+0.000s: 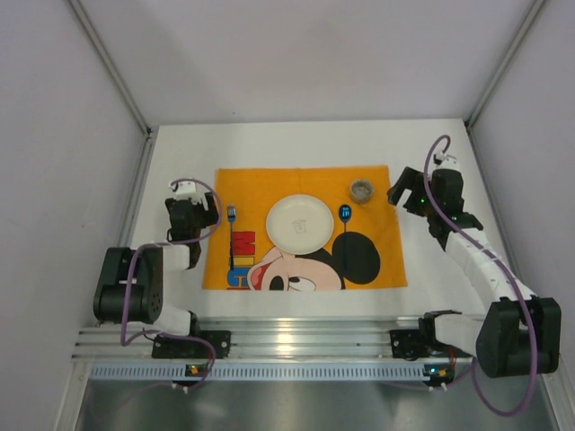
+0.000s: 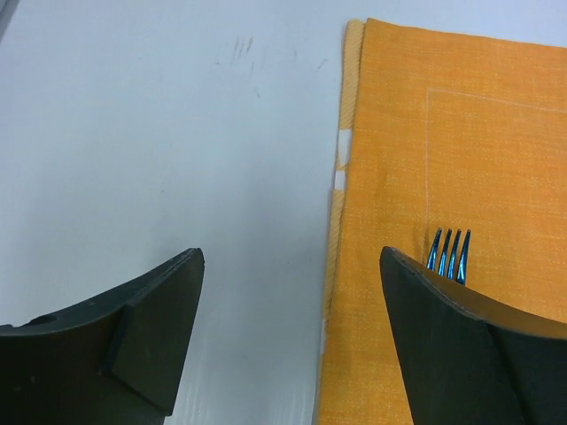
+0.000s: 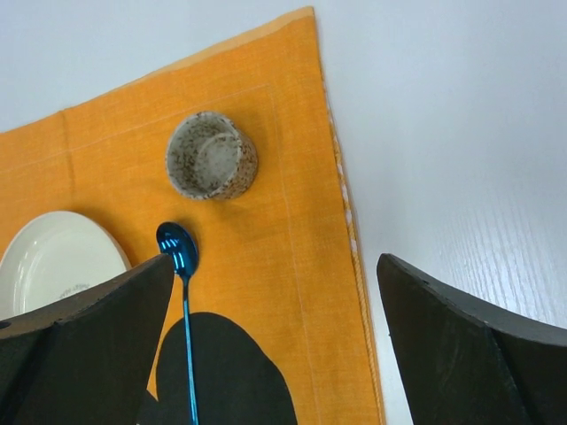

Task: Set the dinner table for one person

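Counter (image 1: 180,171) is spanning the whole workspace; probably rigid, heavy, fixed, so nothing to grip, placing surface only. Orange placemat (image 1: 269,184) is lying mid-counter, carrying plate (image 1: 299,223). Left end effector (image 2: 292,257) and right end effector (image 3: 275,261) are hovering, both spread apart, empty.

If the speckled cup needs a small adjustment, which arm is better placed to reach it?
Probably right. The right gripper hangs open beside the right edge of the placemat, near the cup. The left gripper is at the opposite edge by the fork, the plate lying between.
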Action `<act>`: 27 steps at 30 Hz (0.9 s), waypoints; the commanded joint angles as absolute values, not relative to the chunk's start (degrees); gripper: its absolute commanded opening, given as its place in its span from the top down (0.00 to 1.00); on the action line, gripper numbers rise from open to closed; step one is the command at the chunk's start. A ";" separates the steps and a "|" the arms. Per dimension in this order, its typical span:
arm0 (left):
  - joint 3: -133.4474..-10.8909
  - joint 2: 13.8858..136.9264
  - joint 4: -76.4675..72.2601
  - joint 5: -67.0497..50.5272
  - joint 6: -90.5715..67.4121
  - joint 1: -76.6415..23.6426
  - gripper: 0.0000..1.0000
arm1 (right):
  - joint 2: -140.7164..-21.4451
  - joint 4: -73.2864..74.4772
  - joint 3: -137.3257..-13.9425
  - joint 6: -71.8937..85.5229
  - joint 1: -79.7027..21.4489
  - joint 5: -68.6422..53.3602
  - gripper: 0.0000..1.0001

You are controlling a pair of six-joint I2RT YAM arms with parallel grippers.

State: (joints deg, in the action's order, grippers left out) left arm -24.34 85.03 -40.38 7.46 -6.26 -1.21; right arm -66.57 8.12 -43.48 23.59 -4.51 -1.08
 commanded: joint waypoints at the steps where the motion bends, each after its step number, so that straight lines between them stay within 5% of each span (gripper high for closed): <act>1: -26.18 85.17 -42.28 3.70 -5.19 -1.14 0.15 | -64.07 4.84 -42.19 24.34 -5.10 -0.44 0.02; 5: -24.44 84.20 -45.05 10.44 -2.55 -0.97 0.11 | -62.85 4.48 -41.05 24.00 -5.10 -0.26 0.02; 9: -26.19 88.57 -47.09 1.51 -2.81 -0.61 0.19 | -62.14 3.26 -39.64 23.73 -5.10 -0.26 0.02; 14: -23.48 88.86 -51.76 2.45 -2.64 -0.87 0.13 | -62.75 0.54 -40.17 22.33 -5.19 1.93 0.02; 17: -14.96 92.28 -73.43 7.45 -1.33 -2.88 0.04 | -63.54 -3.50 -40.34 20.92 -5.18 5.62 0.01; 19: -17.83 89.40 -61.35 7.04 -1.40 -3.43 0.03 | -64.42 -6.14 -40.17 18.47 -5.19 8.95 0.00; 27: -16.87 90.97 -66.71 7.56 -1.32 -3.16 0.02 | -71.26 -18.62 -34.37 11.50 -5.10 25.19 0.00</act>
